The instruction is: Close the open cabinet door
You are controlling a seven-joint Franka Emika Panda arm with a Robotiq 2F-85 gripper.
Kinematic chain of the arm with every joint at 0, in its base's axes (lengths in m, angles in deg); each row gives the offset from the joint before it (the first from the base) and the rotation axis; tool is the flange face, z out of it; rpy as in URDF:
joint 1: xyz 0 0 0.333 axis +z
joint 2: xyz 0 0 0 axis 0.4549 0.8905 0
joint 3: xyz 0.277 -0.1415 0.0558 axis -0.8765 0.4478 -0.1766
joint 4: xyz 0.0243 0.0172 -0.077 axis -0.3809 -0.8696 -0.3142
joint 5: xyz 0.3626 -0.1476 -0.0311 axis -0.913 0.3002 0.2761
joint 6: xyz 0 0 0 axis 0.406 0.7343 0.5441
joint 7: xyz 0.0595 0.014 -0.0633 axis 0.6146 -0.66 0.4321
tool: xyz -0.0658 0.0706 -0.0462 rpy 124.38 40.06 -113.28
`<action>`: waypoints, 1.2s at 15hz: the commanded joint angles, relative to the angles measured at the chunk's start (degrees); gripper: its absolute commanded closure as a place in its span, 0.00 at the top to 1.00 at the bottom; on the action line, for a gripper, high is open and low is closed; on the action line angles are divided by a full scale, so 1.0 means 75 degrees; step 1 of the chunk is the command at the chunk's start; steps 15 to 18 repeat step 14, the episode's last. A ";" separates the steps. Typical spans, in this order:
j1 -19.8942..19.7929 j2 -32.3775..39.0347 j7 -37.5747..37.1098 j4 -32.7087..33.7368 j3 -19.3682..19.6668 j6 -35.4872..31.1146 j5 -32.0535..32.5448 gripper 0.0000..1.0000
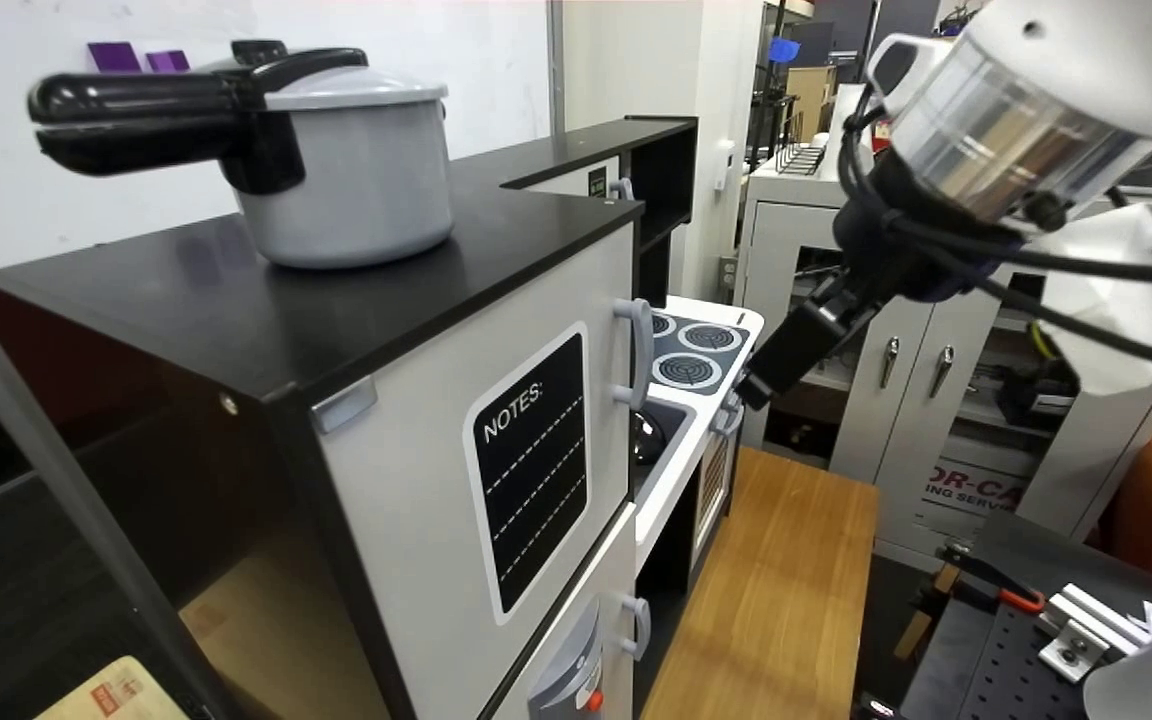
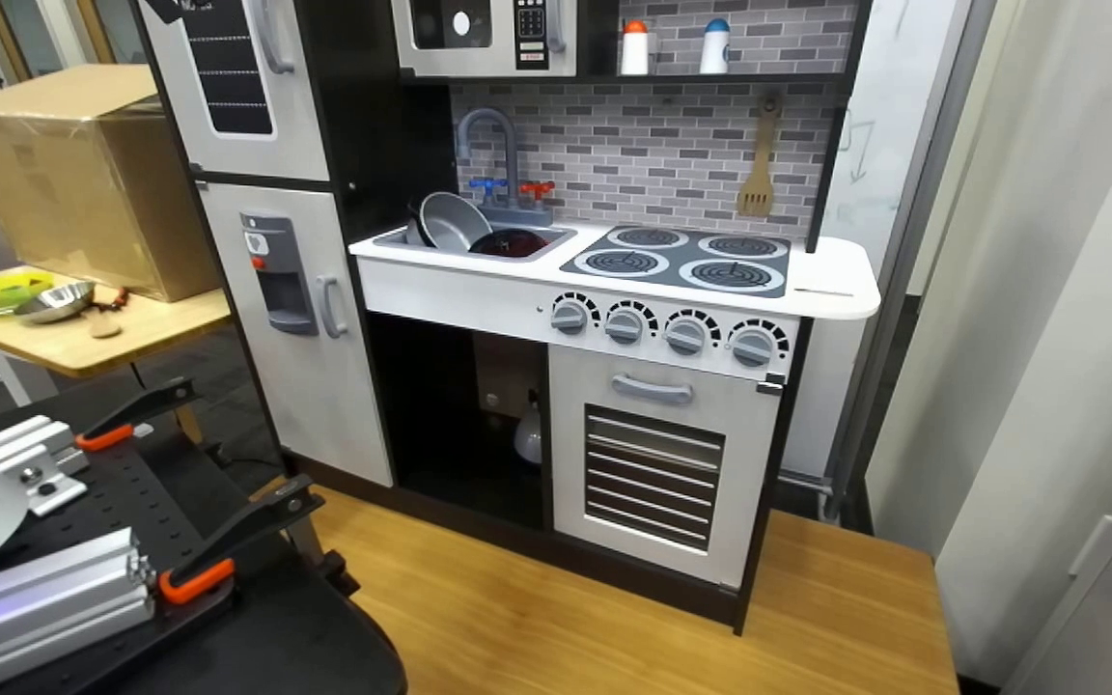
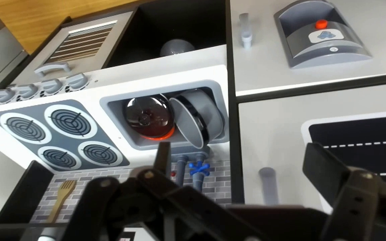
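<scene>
- Grey knobs (image 3: 50,86) in the wrist view: four, just beside four burners (image 3: 70,123).
- Slatted cabinet door (image 3: 79,43): one, closed, below the knobs.
- Black gripper (image 3: 239,147): one, fingers (image 3: 163,159) spread wide, apart from the doors.
- Pale cabinet doors (image 3: 273,134): two, one above the other, the upper showing through the gripper's gap.

Robot lab, workshop-like; the kitchen (image 2: 508,309) is a toy set. In an exterior view: robot arm (image 1: 1081,75) right, whiteboard (image 1: 196,25) far left, storage cabinets (image 1: 896,440) far right. Clamps (image 2: 197,582) and metal rails (image 2: 35,603) on a black table (image 2: 295,618), near left in an exterior view; cardboard box (image 2: 83,183) far left.
</scene>
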 commanded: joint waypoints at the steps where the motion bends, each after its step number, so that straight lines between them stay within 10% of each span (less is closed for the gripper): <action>1: -0.0125 -0.0972 -0.0066 0.0037 0.0138 0.1099 -0.0136 1.00; 18: -0.0239 -0.1587 0.0012 0.0016 0.0162 0.1632 -0.0300 1.00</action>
